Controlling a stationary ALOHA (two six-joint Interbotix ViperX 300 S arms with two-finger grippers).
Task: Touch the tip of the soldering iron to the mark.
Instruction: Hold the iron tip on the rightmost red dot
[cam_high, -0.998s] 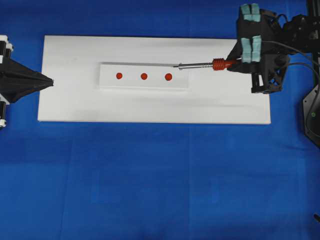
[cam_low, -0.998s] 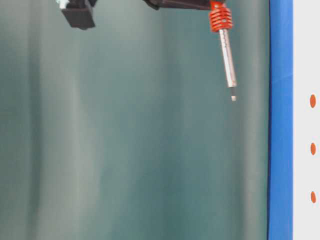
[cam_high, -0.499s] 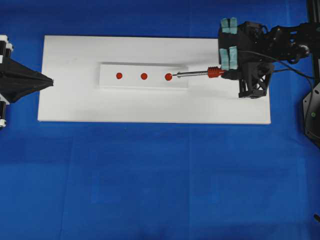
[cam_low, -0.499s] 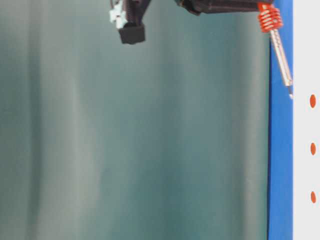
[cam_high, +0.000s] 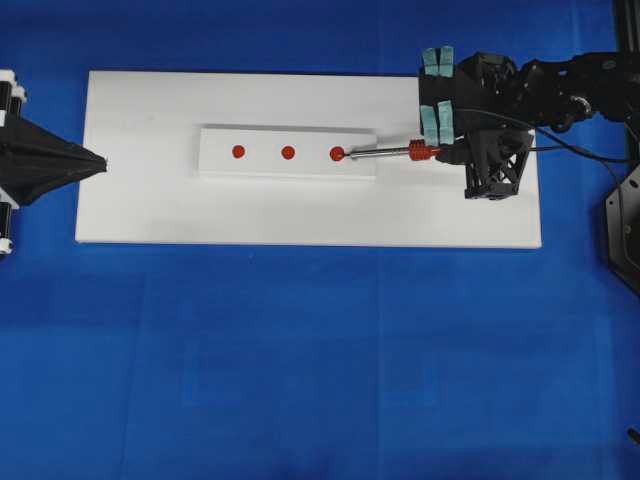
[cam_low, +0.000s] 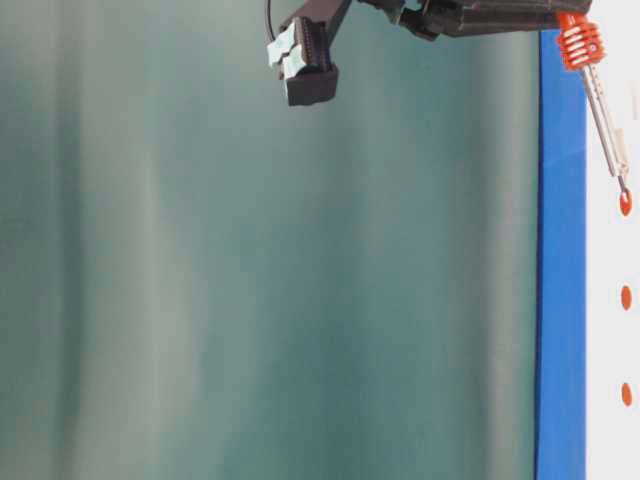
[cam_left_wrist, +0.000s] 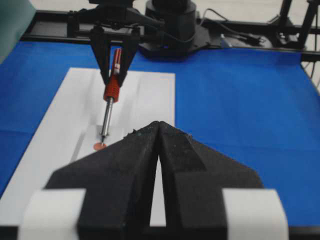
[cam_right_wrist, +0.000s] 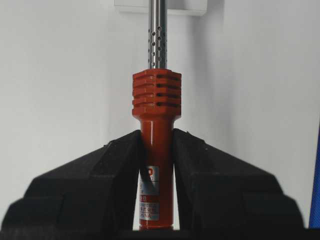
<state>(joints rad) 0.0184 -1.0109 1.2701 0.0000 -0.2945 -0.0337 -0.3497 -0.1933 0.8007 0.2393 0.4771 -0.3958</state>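
Note:
My right gripper is shut on the red-orange handle of the soldering iron, which points left over the white board. Its silver shaft slopes down to the raised white strip. The dark tip meets the near edge of the rightmost red mark. In the left wrist view the tip stands on the mark. My left gripper is shut and empty at the board's left edge, far from the iron.
Two more red marks lie further left on the strip. The white board rests on blue cloth. The iron's black cord trails right toward the right arm's base.
My right gripper has moved left and down with the iron. The tip went from above the strip's right corner onto the rightmost mark. The left gripper has not moved.

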